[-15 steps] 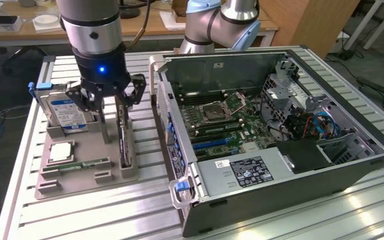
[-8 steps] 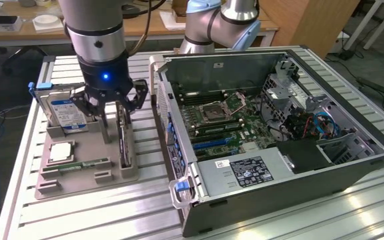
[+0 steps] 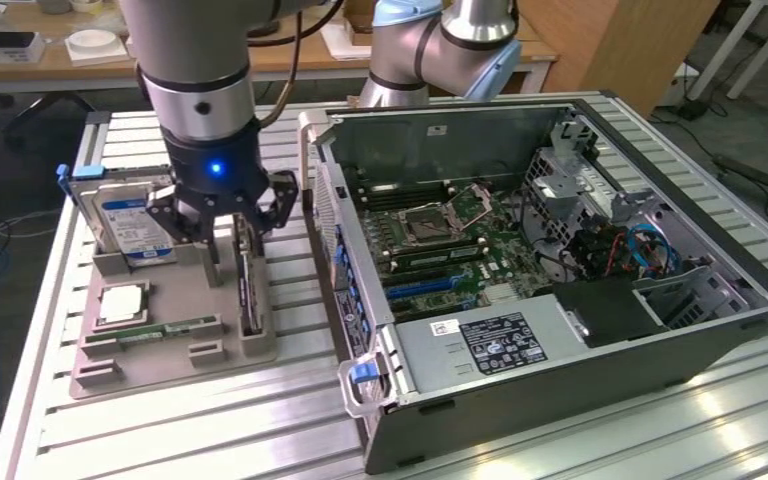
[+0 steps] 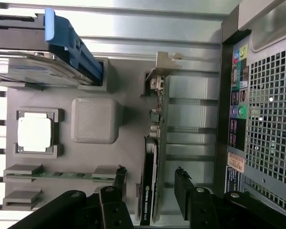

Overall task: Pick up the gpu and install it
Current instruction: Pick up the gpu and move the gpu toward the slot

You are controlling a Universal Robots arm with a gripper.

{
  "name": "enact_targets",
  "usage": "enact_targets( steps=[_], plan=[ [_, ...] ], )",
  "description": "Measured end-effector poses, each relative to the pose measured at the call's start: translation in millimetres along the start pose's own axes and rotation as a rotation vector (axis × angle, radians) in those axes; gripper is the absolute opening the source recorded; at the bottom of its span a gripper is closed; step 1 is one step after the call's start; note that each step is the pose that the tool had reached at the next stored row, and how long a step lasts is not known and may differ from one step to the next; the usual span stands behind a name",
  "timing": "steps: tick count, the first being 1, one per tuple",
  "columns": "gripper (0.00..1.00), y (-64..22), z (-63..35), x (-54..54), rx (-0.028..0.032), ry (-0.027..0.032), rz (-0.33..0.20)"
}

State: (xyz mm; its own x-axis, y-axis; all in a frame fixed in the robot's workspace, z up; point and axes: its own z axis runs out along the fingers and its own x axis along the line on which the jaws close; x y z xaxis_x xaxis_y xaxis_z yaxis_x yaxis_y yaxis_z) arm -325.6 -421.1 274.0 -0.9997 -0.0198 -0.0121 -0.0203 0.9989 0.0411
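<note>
Two jaws stood wide open astride the gpu (image 3: 249, 295), one finger (image 4: 118, 181) on its side toward the hard drive (image 3: 131, 215) and the other on its side toward the computer case (image 3: 558, 330). From the wrist view I saw a gap on both sides, so nothing was gripped.

The card stood on its long edge in a slot of the grey holder (image 3: 157, 375) on the tabletop (image 3: 197, 435), between the drive and the case, with its pale bracket (image 4: 166, 62) at the end away from the jaws.

I judged the card light and stiff, a rigid board that would not sag once lifted. Being thin, though, it could lever in the grip if caught far from its middle. Its black face looked smooth, so I expected a firm, square squeeze to be needed to stop it sliding. I also took it to be fragile: small parts showed along the bare board toward the bracket.

The best hold, to my eye, was across the two flat faces on the black-covered stretch, high on the upper edge. That would keep the bracket and the lower edge seated in the slot free.
</note>
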Motion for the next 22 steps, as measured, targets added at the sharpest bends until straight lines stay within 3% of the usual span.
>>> enact_targets(
  steps=[6, 15, 22],
  plan=[
    [0.53, -0.2, 8.3, -0.8, 0.0011, -0.0012, 0.035],
    [0.53, -0.7, 23.1, -0.7, 0.001, 0.006, 0.036],
    [0.53, -1.2, 35.1, -0.8, 0.0024, 0.0069, 0.037]
  ],
)
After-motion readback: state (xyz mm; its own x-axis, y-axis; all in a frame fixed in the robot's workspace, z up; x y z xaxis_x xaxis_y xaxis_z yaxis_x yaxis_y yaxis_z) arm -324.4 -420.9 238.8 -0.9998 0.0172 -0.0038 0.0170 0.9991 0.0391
